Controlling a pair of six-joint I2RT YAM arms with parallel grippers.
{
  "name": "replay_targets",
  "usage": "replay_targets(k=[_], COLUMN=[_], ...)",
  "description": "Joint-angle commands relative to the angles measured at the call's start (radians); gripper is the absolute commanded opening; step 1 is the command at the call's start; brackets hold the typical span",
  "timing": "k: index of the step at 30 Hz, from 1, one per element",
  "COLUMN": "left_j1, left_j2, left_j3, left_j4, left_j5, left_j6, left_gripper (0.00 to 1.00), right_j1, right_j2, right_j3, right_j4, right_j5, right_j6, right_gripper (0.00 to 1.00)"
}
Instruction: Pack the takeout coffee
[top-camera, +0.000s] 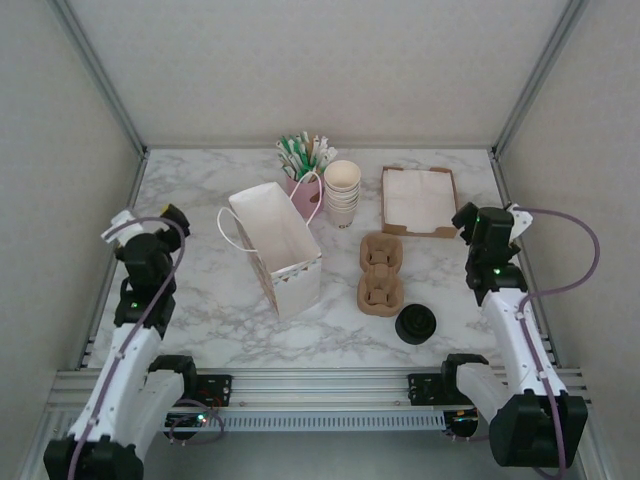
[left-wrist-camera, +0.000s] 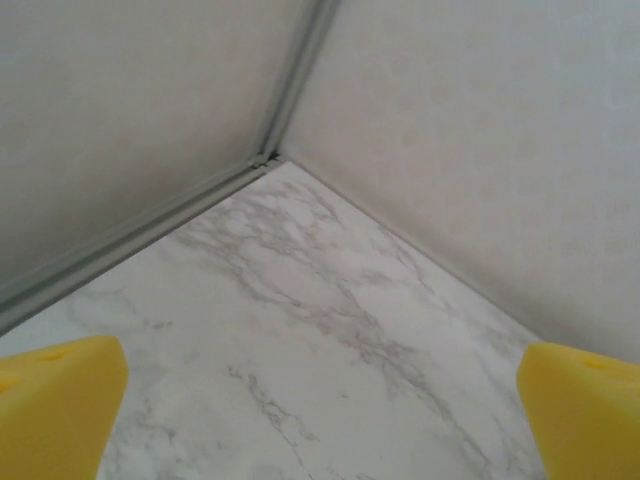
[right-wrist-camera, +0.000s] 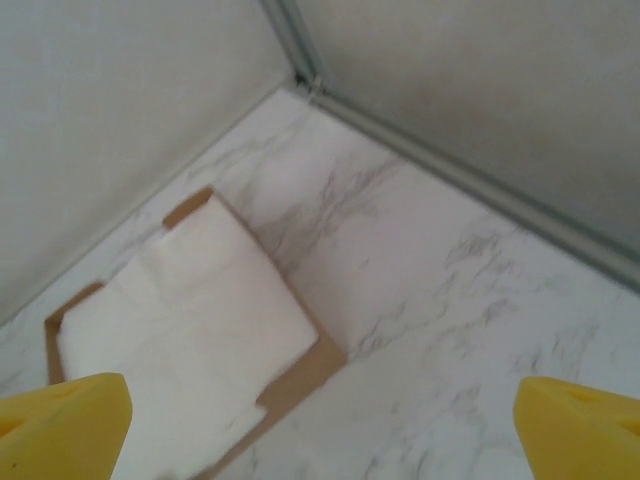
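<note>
Jaws of the left gripper (left-wrist-camera: 320, 415) and right gripper (right-wrist-camera: 320, 415) are spread wide and empty, still moving at frame left and right, off the goods. Meanwhile the takeout coffee is judged unassembled: stacked cups (top-camera: 342, 192) upper centre, black lids (top-camera: 415, 323) lower centre-right.

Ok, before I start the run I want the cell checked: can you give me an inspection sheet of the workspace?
Surface: marble table, no spills seen.
Job's things: open bag, standing; cup stack; black lids; carrier, empty.
Clutter: straws in a pink holder; napkin tray.
Hands: left hand and right hand open, holding nothing.
Cables: purple cables loop beside both arms, clear of the items.
Surroundings: pale walls, metal frame.
</note>
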Motion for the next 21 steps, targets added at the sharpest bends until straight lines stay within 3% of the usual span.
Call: replay_targets(k=[1, 6, 12, 15, 21], left_j1=[0.009, 0.007, 0.007, 0.009, 0.008], left_j2=[-0.067, -0.066, 0.108, 0.189, 0.289], left_j3=[0.024, 0.156, 0.437, 0.477, 0.486], left_j4=[-0.244, -0.386, -0.637, -0.658, -0.668], left_j5=[0.026, 0.182, 0.319, 0.449, 0.619], left_j6=[-0.172, -0.142, -0.157, -0.007, -0.021], left_gripper=[1.00, 1.00, 1.00, 1.00, 1.00], right_j1=[-0.004, -0.013, -0.014, -0.013, -0.002], right_j2=[0.014, 0.025, -0.015, -0.004, 0.129], right_j3=[0.063, 0.159, 0.263, 0.348, 0.523], right_j4=[-0.187, -0.355, -0.399, -0.443, -0.511], right_j5=[-0.114, -0.135, -0.293, -0.395, -0.660], right_j6=[0.057, 0.014, -0.082, -0.086, -0.028], right_gripper=[0.99, 0.99, 0.99, 0.99, 0.75])
